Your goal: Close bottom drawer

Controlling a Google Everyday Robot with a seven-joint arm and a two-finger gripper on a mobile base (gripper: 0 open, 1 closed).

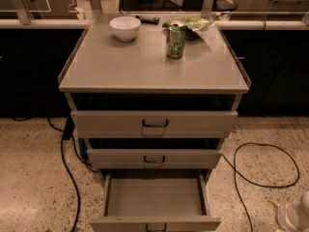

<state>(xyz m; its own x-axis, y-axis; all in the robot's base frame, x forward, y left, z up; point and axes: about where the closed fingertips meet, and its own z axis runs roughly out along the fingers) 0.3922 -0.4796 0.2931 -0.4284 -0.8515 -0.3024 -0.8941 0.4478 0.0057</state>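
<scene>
The bottom drawer (154,201), a grey-beige metal tray with the slimmest front of the three and a small dark loop handle (155,227) at its centre, stands pulled far out toward the camera at the foot of the cabinet. Its shallow bed is bare and its front is cut by the lower edge of the view. The robot's pale gripper (293,215) sits low in the right corner, over the speckled floor and well apart from the drawer front. It has hold of nothing that shows, and whether it is open or closed cannot be told. A loop of thin black cable (270,183) lies on the floor to the right of the cabinet, near the gripper.

Closing the drawer well likely means swinging the gripper round in front of it, clear of that cable, and meeting the front at or just beside the handle. A flat push there, straight along the runners, should be enough without a grasp. Pressing near a corner would risk skewing so wide a tray and jamming it. The mid-sized grey drawer front (154,158) just above sits further back and gives a fair mark for where to stop, and the widest grey drawer front (154,123) sits above that.

Beyond, the grey bench (145,69) that tops the cabinet carries a round white bowl (125,28), a green drinks can (176,41), a crumpled green bag (192,22) and a slim black remote (147,19) at its rear edge, all well away from the work
</scene>
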